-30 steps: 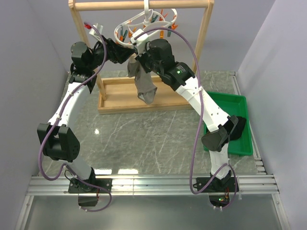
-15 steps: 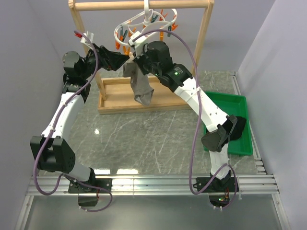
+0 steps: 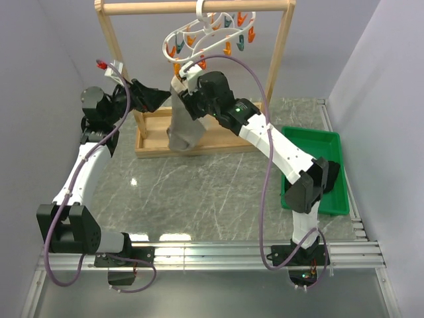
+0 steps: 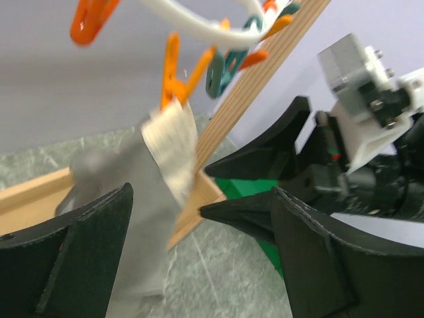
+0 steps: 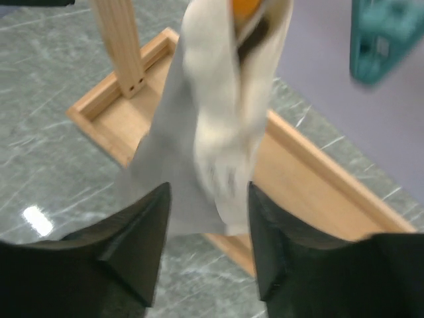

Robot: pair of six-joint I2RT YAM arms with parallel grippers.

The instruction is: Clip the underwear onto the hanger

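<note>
The white hanger hangs by its hook from the wooden rack's top bar, with orange and teal clothespins dangling. An orange clothespin grips the beige waistband of the taupe underwear, which hangs down limp over the rack's base. My left gripper is open just left of the fabric, with nothing between its fingers. My right gripper is on the fabric's right side. In the right wrist view its jaws stand apart, and the underwear hangs just beyond the fingertips.
The tall wooden rack stands on a shallow wooden base tray at the back of the marble table. A green tray holding a dark cloth sits at the right, beside the right arm's elbow.
My right gripper has opened and let go of the underwear, which now hangs from the orange clothespin. My left arm has drawn back to the left, and the hanger has swung right.
</note>
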